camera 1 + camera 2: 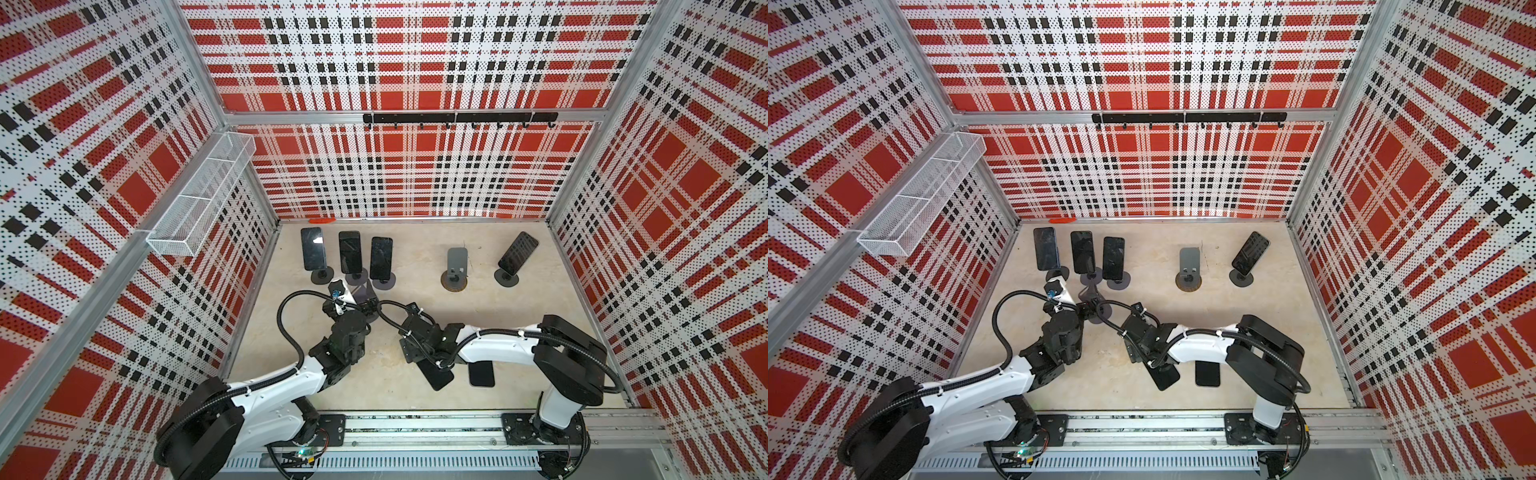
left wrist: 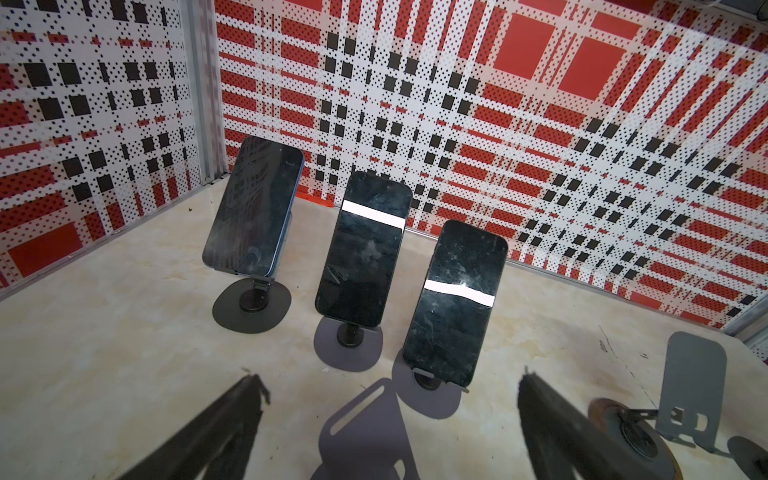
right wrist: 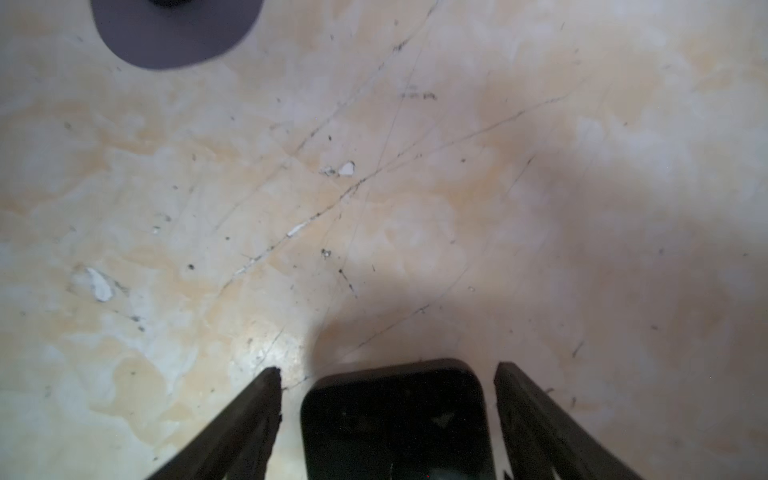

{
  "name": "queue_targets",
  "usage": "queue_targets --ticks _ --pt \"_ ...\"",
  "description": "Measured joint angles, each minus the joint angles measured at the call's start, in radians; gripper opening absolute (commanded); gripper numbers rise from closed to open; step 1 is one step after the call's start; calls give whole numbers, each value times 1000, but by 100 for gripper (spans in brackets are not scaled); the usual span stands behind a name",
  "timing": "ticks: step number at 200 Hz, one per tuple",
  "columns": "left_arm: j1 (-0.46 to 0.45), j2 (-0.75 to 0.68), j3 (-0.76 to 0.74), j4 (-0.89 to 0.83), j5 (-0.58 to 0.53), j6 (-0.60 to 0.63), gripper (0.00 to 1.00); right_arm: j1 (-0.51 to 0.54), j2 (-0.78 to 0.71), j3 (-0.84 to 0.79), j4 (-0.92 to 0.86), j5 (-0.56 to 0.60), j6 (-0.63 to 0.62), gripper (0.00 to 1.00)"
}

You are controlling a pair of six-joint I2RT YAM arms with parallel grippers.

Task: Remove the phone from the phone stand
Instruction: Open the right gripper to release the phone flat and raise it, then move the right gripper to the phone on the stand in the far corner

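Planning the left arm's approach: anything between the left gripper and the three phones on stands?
Yes. An empty stand sits just ahead of the open left gripper, in front of the nearest phone. Nothing else visible stands in the way.

The right gripper (image 3: 388, 370) straddled a black phone (image 3: 395, 419) on the bench (image 3: 374, 187), fingers (image 3: 249, 424) clear of its sides.

The row of three phones (image 1: 350, 251) stands close together at back left. The empty stand (image 1: 457, 262) is right up against it. Two flat phones (image 1: 481, 373) lie at the front.
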Motion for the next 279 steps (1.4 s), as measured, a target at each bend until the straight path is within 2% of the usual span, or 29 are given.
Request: queue_targets --ticks 43,58,84,111,138,159,177,210,246,279 --pt "0 -11 0 0 1 0 98 -59 -146 34 -27 45 -44 86" --pt "0 -24 0 0 1 1 98 -75 -191 60 -62 111 -87 89" --pt "-3 -46 0 0 1 3 98 -93 -255 113 -121 277 -159 100" --pt "-27 -47 2 0 -9 8 98 -113 -350 111 -130 408 -235 100" --pt "-82 -19 29 -1 -48 39 98 -182 -449 75 -121 466 -270 100" --pt "-117 12 54 2 -70 71 98 -286 -521 19 -82 467 -292 100" --pt "-128 33 60 8 -71 88 98 -400 -580 -44 -35 423 -295 100" --pt "-129 76 60 41 -58 127 98 -634 -592 -48 -21 332 -201 100" --pt "-132 109 61 55 -43 165 98 -799 -445 112 -114 251 -56 100" --pt "-134 106 59 84 -18 170 98 -883 -246 310 -264 231 60 100"
